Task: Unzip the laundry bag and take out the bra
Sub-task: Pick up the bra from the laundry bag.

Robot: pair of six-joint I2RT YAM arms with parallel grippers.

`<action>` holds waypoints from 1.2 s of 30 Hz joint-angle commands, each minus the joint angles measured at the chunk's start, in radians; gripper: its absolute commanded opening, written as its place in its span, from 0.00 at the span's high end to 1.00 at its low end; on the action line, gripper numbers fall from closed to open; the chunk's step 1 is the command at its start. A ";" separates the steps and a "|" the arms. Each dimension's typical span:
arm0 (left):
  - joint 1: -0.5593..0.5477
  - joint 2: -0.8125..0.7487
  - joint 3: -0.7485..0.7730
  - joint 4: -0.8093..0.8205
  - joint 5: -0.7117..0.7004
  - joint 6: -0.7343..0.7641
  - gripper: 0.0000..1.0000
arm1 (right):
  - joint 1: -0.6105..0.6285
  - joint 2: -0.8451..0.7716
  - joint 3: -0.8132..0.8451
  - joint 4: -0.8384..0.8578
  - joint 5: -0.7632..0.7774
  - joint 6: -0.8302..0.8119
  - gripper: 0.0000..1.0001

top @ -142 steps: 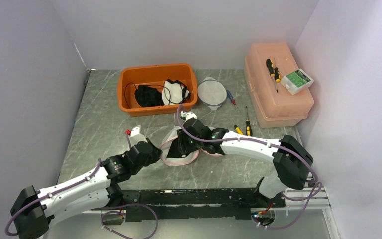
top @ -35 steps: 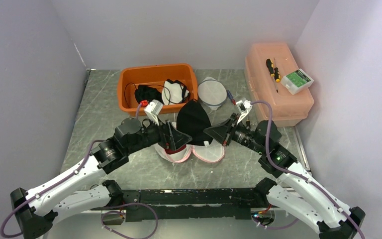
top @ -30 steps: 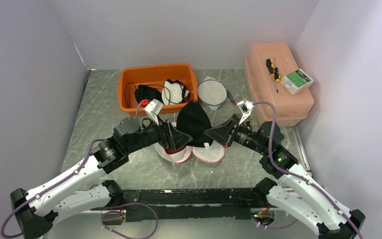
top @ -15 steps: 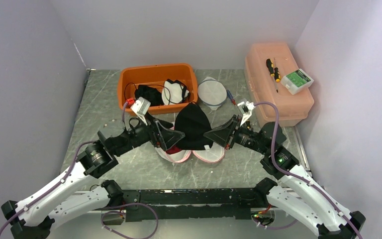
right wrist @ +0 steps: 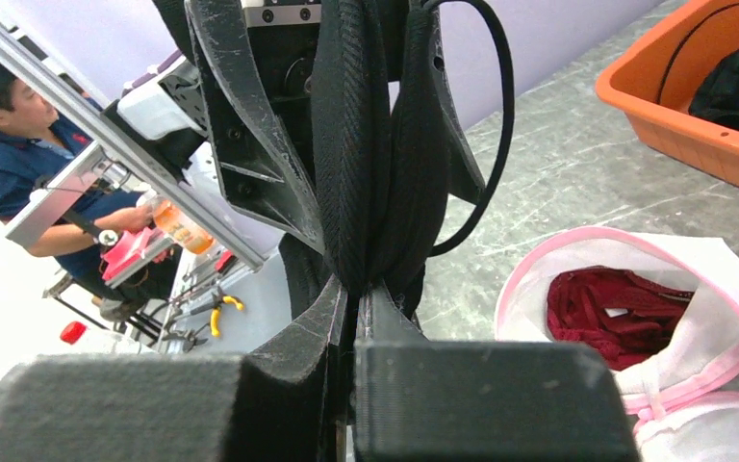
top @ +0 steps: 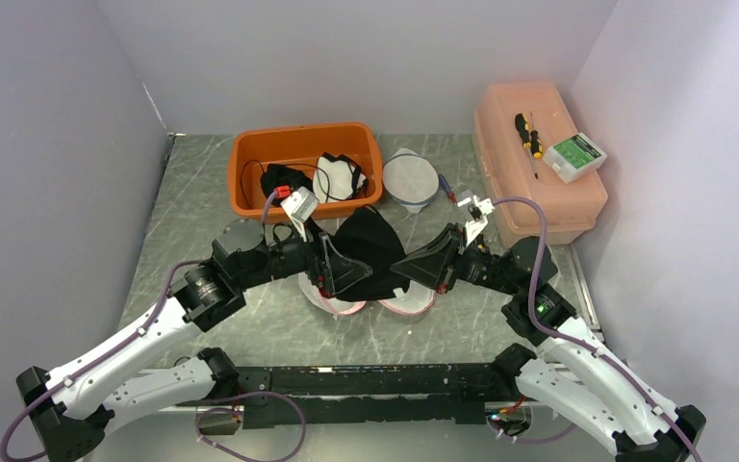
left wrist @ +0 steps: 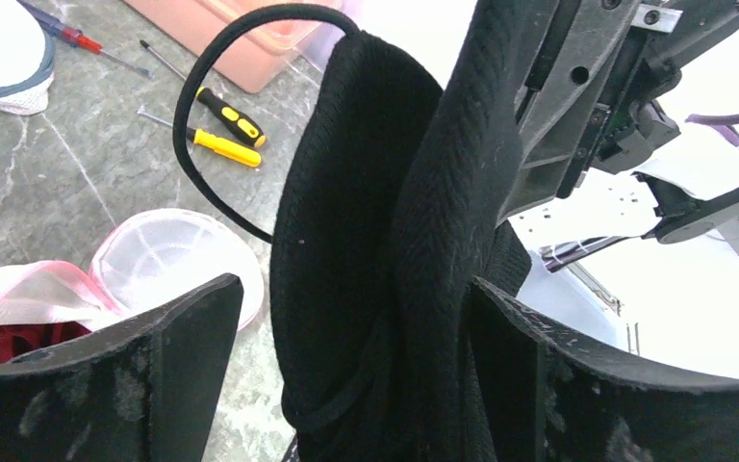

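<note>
A black bra (top: 370, 245) hangs above the table between both grippers. My right gripper (top: 397, 269) is shut on its lower edge, which shows pinched between the pads in the right wrist view (right wrist: 351, 289). My left gripper (top: 346, 272) is open, and the folded bra (left wrist: 385, 241) hangs between its two fingers (left wrist: 188, 337). Below lies the laundry bag (top: 346, 306), white mesh with pink trim, unzipped and gaping, with a dark red garment (right wrist: 616, 313) inside. One bra strap (left wrist: 212, 125) loops out to the side.
An orange bin (top: 250, 159) with dark and white garments stands behind. A round white mesh bag (top: 410, 178) lies next to it. A pink lidded box (top: 537, 183) with tools sits at right. Screwdrivers (top: 478, 248) lie near the right arm.
My left gripper has swung back to the right and now straddles the bra. The bra has been lifted higher. My right gripper has closed on it.
</note>
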 commanded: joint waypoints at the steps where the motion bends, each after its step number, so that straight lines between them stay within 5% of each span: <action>1: 0.004 -0.017 -0.003 0.068 0.044 0.015 0.13 | -0.003 -0.009 -0.003 0.080 -0.034 0.012 1.00; 10: 0.005 -0.020 -0.016 0.111 0.054 -0.012 0.81 | -0.003 -0.008 0.002 -0.013 0.023 -0.036 1.00; 12: 0.005 -0.014 -0.013 0.114 0.050 -0.016 0.95 | -0.002 -0.014 0.006 -0.040 0.034 -0.050 0.77; 19: 0.005 -0.026 0.003 0.051 -0.075 -0.015 0.97 | -0.002 -0.049 0.088 -0.270 0.124 -0.175 0.01; 30: 0.025 0.200 0.364 -0.289 -0.549 0.116 0.97 | -0.002 -0.223 0.007 -0.403 0.584 -0.119 0.00; 36: 0.266 0.432 0.571 -0.340 -0.437 0.118 0.97 | -0.002 -0.230 -0.107 -0.400 0.558 -0.113 0.01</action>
